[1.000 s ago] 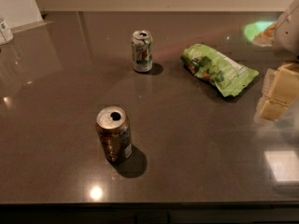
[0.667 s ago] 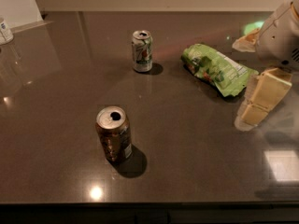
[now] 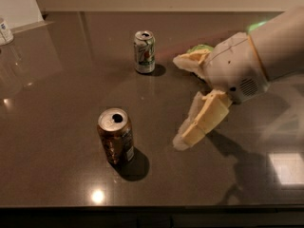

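My gripper (image 3: pixel 178 101) hangs over the dark table (image 3: pixel 61 89) right of centre, open, with nothing between its cream fingers (image 3: pixel 204 120). Its wrist and arm reach in from the upper right. A brown soda can (image 3: pixel 115 136) stands upright to the gripper's lower left, its top opened; it is the nearest thing, a short gap away. A green and white can (image 3: pixel 144 51) stands upright further back. A green bag (image 3: pixel 202 48) lies behind the gripper, mostly hidden by the upper finger and wrist.
A white container (image 3: pixel 4 31) stands at the far left edge, beside a pale wall panel. The table's front edge runs along the bottom. Bright light patches reflect at the lower right and lower left.
The arm has swung in from the right edge toward the table's middle, now covering most of the green bag. Both cans stay where they were.
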Robot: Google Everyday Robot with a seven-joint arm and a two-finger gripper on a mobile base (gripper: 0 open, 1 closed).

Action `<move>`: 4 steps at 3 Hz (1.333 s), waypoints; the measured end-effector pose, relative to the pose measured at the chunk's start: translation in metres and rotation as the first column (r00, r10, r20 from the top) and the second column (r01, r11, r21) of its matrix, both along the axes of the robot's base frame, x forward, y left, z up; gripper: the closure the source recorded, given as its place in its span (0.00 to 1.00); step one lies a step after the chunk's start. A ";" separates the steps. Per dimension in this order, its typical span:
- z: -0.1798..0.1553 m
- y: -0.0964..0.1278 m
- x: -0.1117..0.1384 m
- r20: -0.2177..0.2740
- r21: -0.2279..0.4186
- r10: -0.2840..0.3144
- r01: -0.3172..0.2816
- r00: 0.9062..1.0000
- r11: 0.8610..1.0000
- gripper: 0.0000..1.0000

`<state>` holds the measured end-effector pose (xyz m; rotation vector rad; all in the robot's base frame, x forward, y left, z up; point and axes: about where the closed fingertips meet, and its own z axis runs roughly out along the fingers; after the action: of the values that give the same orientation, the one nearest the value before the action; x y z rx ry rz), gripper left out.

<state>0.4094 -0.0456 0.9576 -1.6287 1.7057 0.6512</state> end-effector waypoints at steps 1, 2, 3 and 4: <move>-0.009 0.043 -0.006 0.018 0.139 0.052 -0.054 0.999 0.989 0.00; -0.073 0.134 0.006 0.025 0.431 0.138 -0.135 0.990 0.892 0.00; -0.082 0.139 0.011 0.018 0.458 0.140 -0.133 0.990 0.879 0.00; -0.088 0.135 0.006 0.003 0.506 0.167 -0.146 0.986 0.850 0.00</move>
<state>0.4149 0.0895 0.8696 -1.3832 1.2841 1.1146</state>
